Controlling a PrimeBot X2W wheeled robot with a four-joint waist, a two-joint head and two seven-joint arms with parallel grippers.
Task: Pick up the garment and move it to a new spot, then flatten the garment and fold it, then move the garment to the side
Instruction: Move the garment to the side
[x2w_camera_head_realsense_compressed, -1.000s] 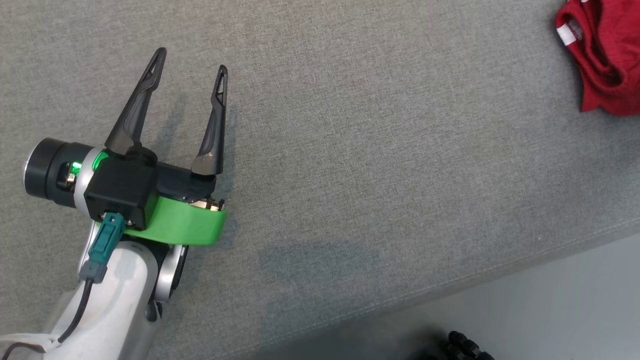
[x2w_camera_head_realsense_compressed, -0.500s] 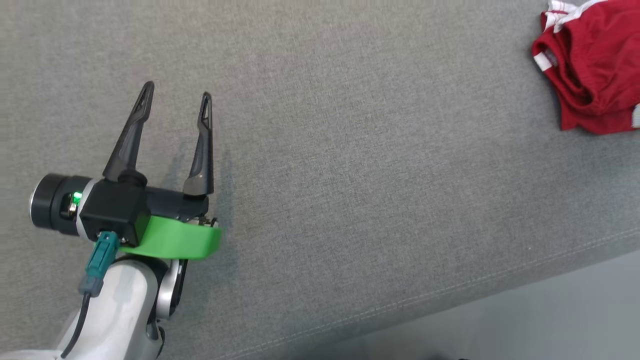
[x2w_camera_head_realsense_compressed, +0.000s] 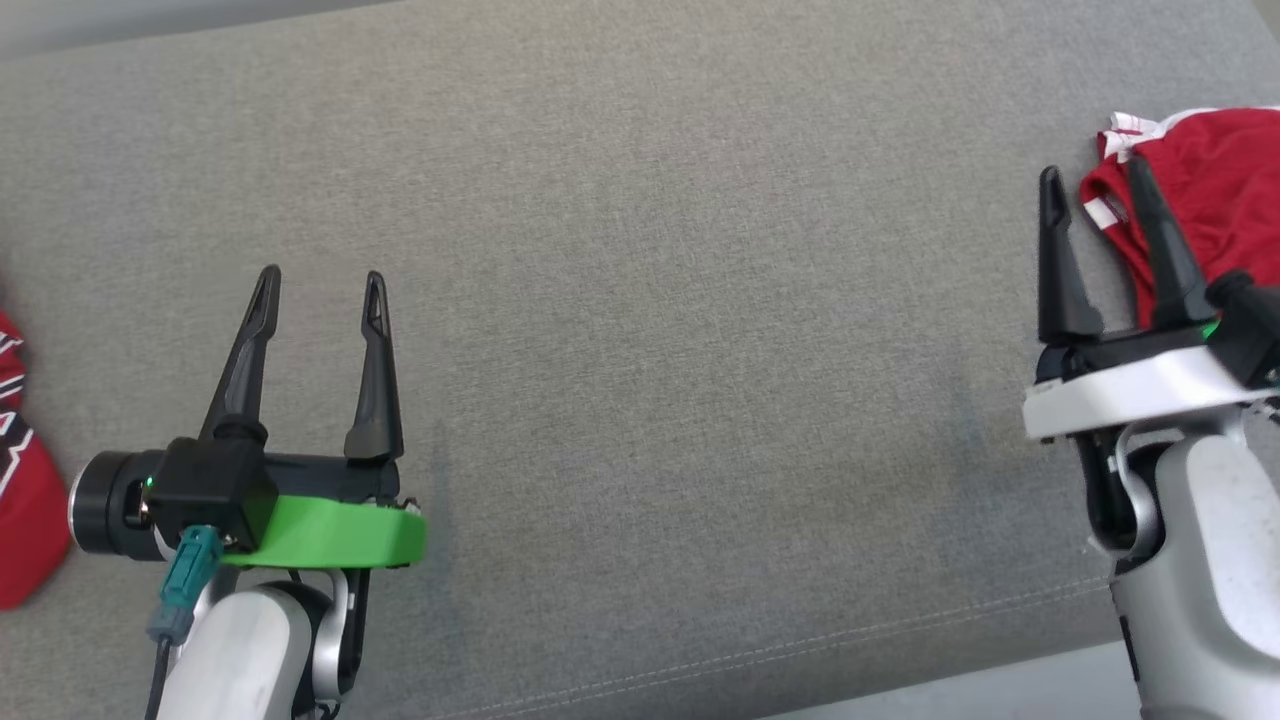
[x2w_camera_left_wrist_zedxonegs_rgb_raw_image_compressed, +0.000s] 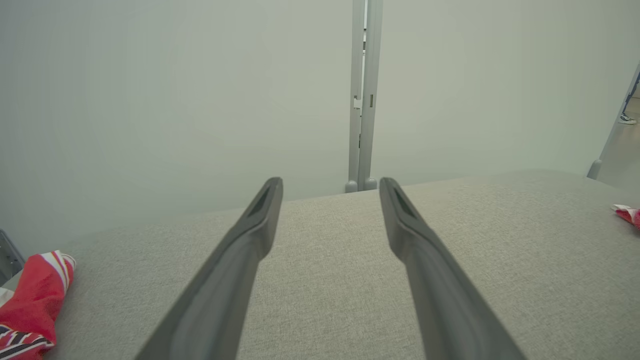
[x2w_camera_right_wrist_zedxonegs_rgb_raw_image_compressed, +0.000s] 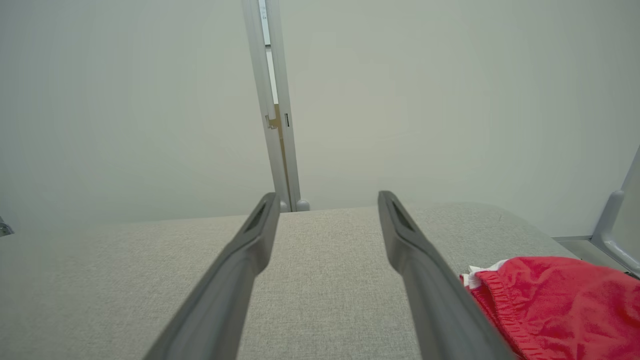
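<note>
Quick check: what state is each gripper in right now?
Left gripper: open, holding nothing.
Right gripper: open, holding nothing; red garment lies beside it.

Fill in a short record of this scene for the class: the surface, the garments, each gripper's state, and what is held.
Surface: grey fabric pad
Garment one: red garment with white trim, crumpled at the right edge
Garment two: red striped garment, at the left edge
Left gripper: open, over bare fabric
Right gripper: open, beside the red garment with white trim
Held: nothing between either gripper's fingers
</note>
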